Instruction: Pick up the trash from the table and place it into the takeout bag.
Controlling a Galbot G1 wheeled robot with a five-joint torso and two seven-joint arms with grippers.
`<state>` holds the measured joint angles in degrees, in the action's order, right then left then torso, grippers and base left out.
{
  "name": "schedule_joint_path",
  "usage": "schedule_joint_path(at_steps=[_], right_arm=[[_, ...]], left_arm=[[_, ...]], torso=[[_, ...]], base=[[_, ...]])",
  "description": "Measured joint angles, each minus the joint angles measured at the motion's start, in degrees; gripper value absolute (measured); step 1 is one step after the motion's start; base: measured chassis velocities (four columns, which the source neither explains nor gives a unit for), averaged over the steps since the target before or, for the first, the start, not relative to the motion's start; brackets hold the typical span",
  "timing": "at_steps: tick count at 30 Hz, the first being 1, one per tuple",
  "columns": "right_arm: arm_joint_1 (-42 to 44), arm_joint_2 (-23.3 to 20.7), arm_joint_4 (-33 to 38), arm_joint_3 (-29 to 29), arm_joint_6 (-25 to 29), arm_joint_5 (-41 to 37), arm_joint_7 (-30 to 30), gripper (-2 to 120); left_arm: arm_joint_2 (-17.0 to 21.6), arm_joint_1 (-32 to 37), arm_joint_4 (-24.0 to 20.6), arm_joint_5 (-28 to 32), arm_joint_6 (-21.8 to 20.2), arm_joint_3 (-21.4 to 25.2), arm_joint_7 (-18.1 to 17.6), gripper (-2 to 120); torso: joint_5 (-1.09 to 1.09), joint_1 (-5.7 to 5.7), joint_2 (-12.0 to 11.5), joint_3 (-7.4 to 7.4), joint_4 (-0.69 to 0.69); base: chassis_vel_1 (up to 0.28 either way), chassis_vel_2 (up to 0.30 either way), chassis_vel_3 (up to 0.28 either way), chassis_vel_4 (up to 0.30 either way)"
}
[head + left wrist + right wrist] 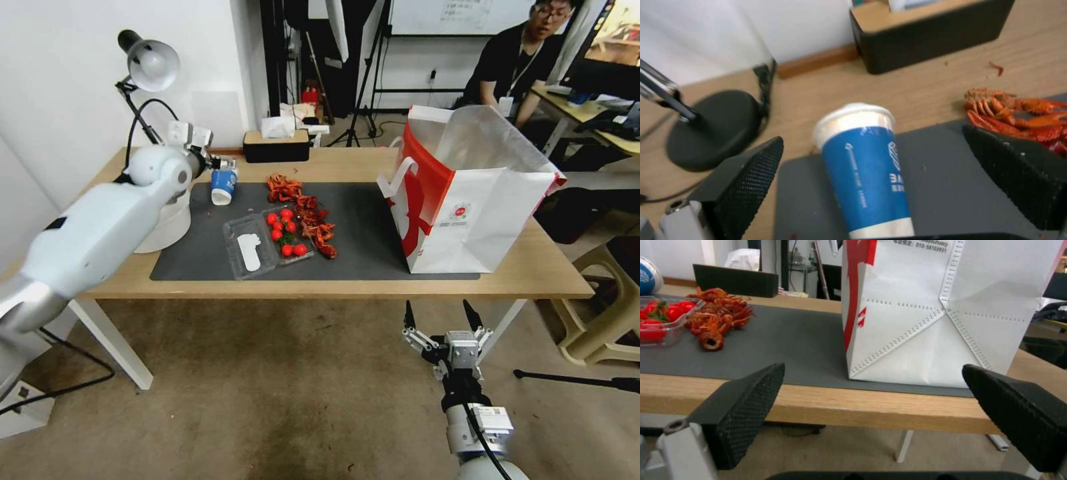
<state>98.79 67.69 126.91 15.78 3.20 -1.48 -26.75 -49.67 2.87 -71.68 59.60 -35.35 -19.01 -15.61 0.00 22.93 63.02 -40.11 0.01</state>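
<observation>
A blue-and-white paper cup (223, 185) (867, 166) rests at the back left corner of the dark mat (373, 233) on the table (333, 288). My left gripper (217, 163) (873, 140) is open, with the cup ahead of its fingertips and not touching it. More trash lies mid-mat: red crayfish shells (308, 217) (713, 316), a clear tray of cherry tomatoes (285, 235) and a clear lid (248, 252). The takeout bag (467, 213) (929, 316) stands upright and open on the right. My right gripper (437, 308) (873, 368) hangs open in front of the table's front edge, facing the bag.
A desk lamp (150, 63) with a black round base (711, 130) stands at the table's back left. A black tissue box (275, 145) (929, 36) sits at the back edge. A beige plastic stool (610, 300) is on the floor to the right.
</observation>
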Motion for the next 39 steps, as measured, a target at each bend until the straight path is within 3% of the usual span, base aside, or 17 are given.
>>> schedule_joint_path(at_steps=[2, 5, 8, 13, 35, 39], right_arm=[[-0.25, 0.02, -0.3, 0.06, 0.0, -0.2, -0.07, 100], [-0.44, 0.03, -0.49, 0.07, 0.0, -0.32, -0.08, 100], [-0.83, 0.07, -0.82, 0.05, 0.0, -0.52, -0.12, 100], [-1.03, -0.21, -0.93, 0.23, 0.0, -0.98, -0.19, 100], [-0.4, -0.42, -0.69, 0.52, 0.24, -0.99, -0.29, 100], [-0.26, -0.22, -0.69, 0.52, 0.3, -0.97, -0.3, 100]], left_arm=[[-2.08, -2.44, 4.47, 0.57, -2.45, -1.24, 1.62, 100], [-3.36, -3.51, 7.24, 0.9, -2.93, -2.22, 2.22, 100], [-6.53, -4.9, 13.46, 2.21, -4.11, -2.19, 2.44, 100], [-8.87, -5.64, 19.67, 2.34, -4.48, -1.84, 3.59, 100], [-13.22, -5.51, 26.29, 4.91, -6.82, 1.36, 4.3, 100], [-13.6, -5.51, 27.17, 4.64, -6.88, 1.38, 4.22, 95]], torso=[[0.01, -0.01, 0.0, 0.0, -0.01], [0.01, -0.01, 0.0, 0.0, -0.02], [0.0, -0.01, 0.01, 0.0, -0.02], [0.0, -0.01, 0.01, 0.0, 0.01], [0.01, -0.01, 0.01, 0.01, -0.01], [0.0, -0.01, 0.01, 0.01, -0.01]], base=[[0.0, 0.0, 0.0, 0.0], [0.0, 0.0, 0.0, 0.0], [0.0, 0.0, 0.0, 0.0], [0.0, 0.0, 0.0, 0.0], [0.0, 0.0, 0.0, 0.0], [0.0, 0.0, 0.0, 0.0]])
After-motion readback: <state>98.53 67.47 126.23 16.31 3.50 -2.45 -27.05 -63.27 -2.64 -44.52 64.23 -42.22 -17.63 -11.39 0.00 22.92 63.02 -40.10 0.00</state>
